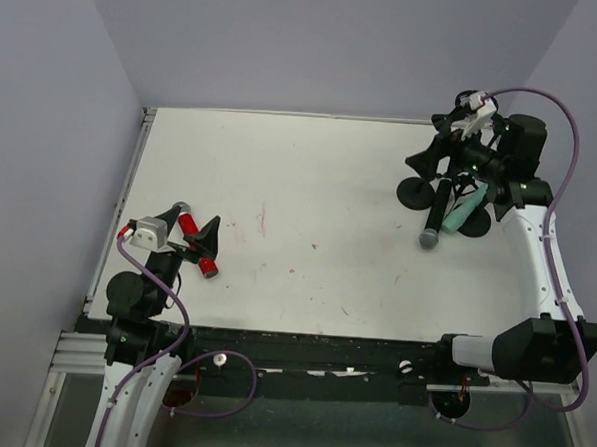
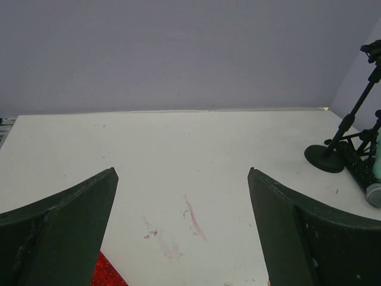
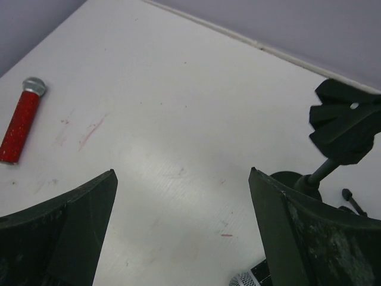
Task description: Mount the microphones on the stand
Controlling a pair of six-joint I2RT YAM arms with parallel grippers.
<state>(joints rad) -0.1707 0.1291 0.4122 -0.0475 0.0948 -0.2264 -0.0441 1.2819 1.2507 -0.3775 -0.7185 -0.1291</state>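
Note:
The red microphone [image 1: 191, 233] with a grey mesh head lies on the table at the left, right under my open left gripper [image 1: 201, 240]. In the left wrist view only its red edge [image 2: 107, 275] shows, beside the left finger. At the far right stands the black stand [image 1: 417, 194]. The black microphone [image 1: 436, 217] and the mint-green microphone [image 1: 467, 208] lie against its base. My right gripper [image 1: 430, 140] hovers open above the stand, holding nothing. The right wrist view shows the stand's clip [image 3: 345, 122], the black microphone's mesh head [image 3: 244, 280] and the distant red microphone [image 3: 21, 126].
The white table [image 1: 311, 184] is walled by lilac panels at the back and sides. A second round base [image 1: 473, 227] sits under the mint-green microphone. Faint red marks [image 2: 193, 217] stain the table's middle.

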